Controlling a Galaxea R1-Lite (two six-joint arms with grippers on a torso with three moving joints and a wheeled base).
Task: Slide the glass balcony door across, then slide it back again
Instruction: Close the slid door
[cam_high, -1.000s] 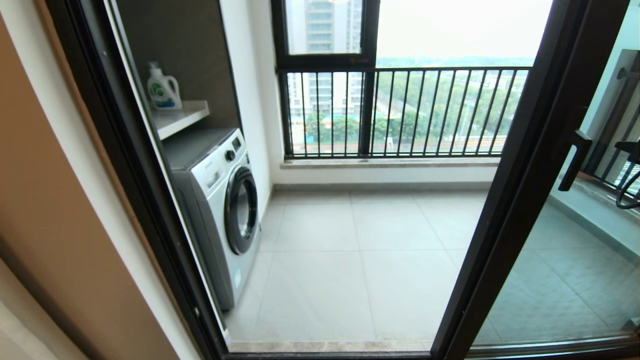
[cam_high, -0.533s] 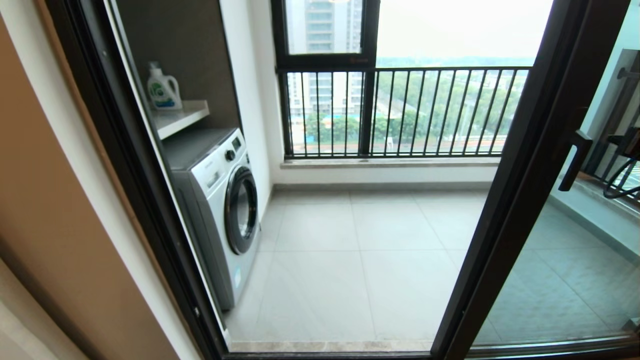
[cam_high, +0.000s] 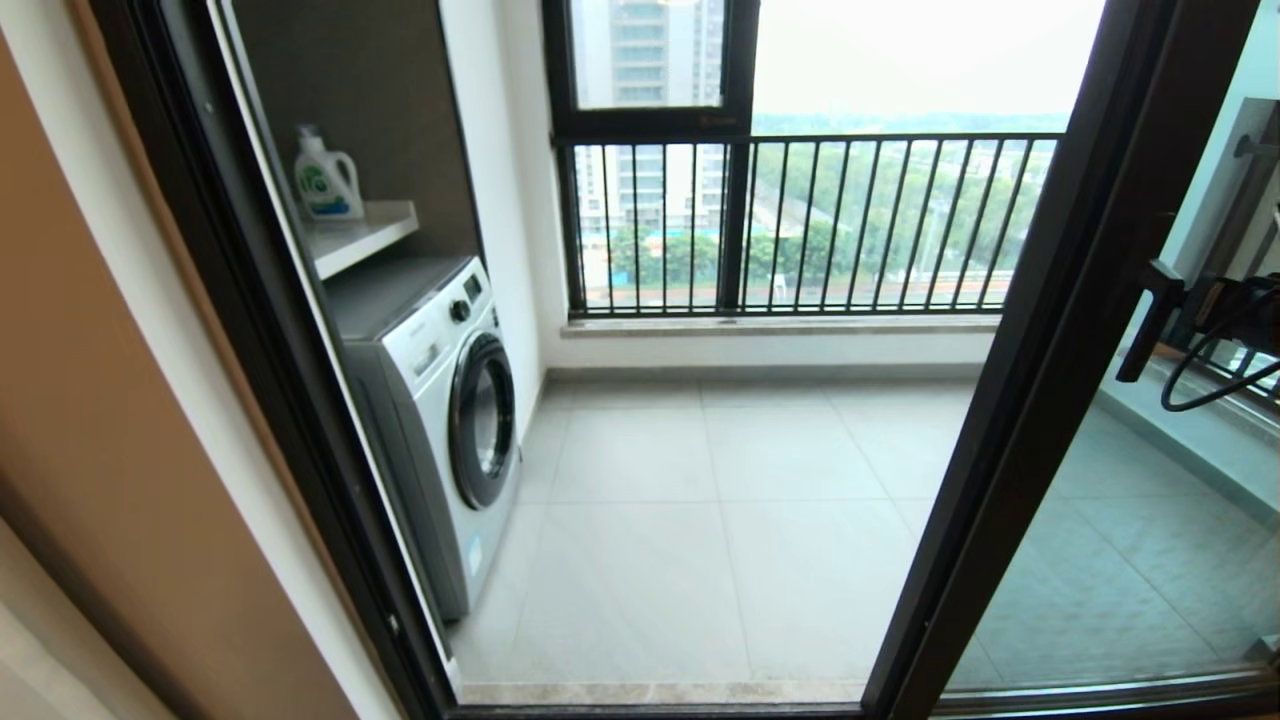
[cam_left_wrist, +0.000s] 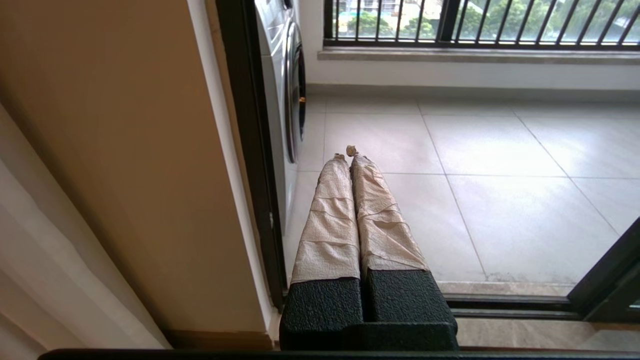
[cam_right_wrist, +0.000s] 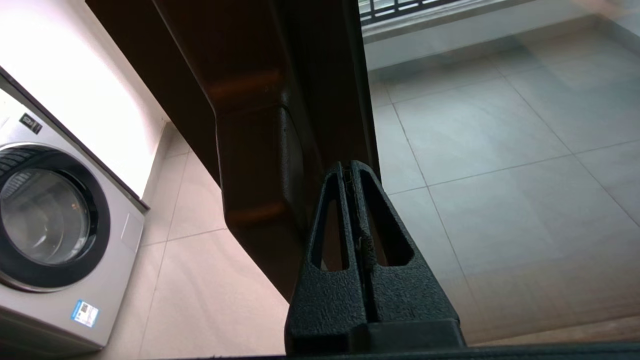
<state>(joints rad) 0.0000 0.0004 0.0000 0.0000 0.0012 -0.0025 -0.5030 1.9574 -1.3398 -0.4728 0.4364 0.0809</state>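
Glass balcony door (cam_high: 1040, 400): dark brown frame, standing at the right side of the doorway, opening clear to its left; position unchanged from half a second ago. Bar handle (cam_high: 1150, 320) on the frame's room-side face.

Right gripper (cam_right_wrist: 348, 170): fingers pressed together with nothing between them, tips beside the handle against the door frame, in the right wrist view. In the head view it (cam_high: 1215, 300) now sits just beside the handle's upper end, having moved in from the right edge of the picture since the earlier frames (its black cable loop trails below).

Left gripper (cam_left_wrist: 348, 152): taped fingers closed, empty, held low by the doorway's left jamb, pointing at the balcony floor (cam_left_wrist: 500, 165).

Washing machine (cam_high: 450, 410): against the balcony's left wall, detergent bottle (cam_high: 326, 178) on the shelf above. Railing (cam_high: 810, 225) along the far edge.
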